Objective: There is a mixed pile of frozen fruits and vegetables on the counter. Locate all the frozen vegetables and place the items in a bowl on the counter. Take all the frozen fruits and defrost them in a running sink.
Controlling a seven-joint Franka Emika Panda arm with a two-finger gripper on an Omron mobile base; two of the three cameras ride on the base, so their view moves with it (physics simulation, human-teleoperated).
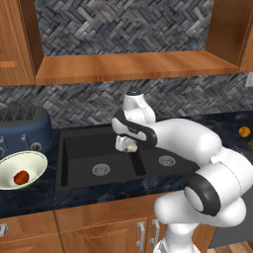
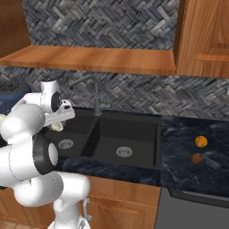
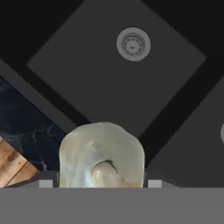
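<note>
The garlic [image 3: 101, 155] sits pinched in the gripper [image 1: 126, 145], jaws spread wide around its sides, hanging in the air over the sink [image 1: 79, 148] near the divider between the two basins. In the hand view the bulb's lumpy cream body bulges up between the finger tips, with a drain [image 3: 133, 44] far below it.

What the next move turns on is the bowl [image 1: 30, 159]. It stands on the worktop at the sink's left, toward the front edge, just before a blue toaster [image 1: 24, 129]. From the gripper it lies to the robot's left and lower, across the whole left basin. The tomato [image 1: 21, 177] already rests inside it. So the carry looks to be a sideways sweep left, then a drop.

The bulb is roundish, with no long axis to speak of, so how it lands should matter little.

On the worktop at the sink's right lie an orange fruit [image 2: 201, 141] and a darker, brownish piece [image 2: 197, 158] near it; I can't tell for sure what that second one is. The faucet [image 2: 95, 96] stands at the back rim.
</note>
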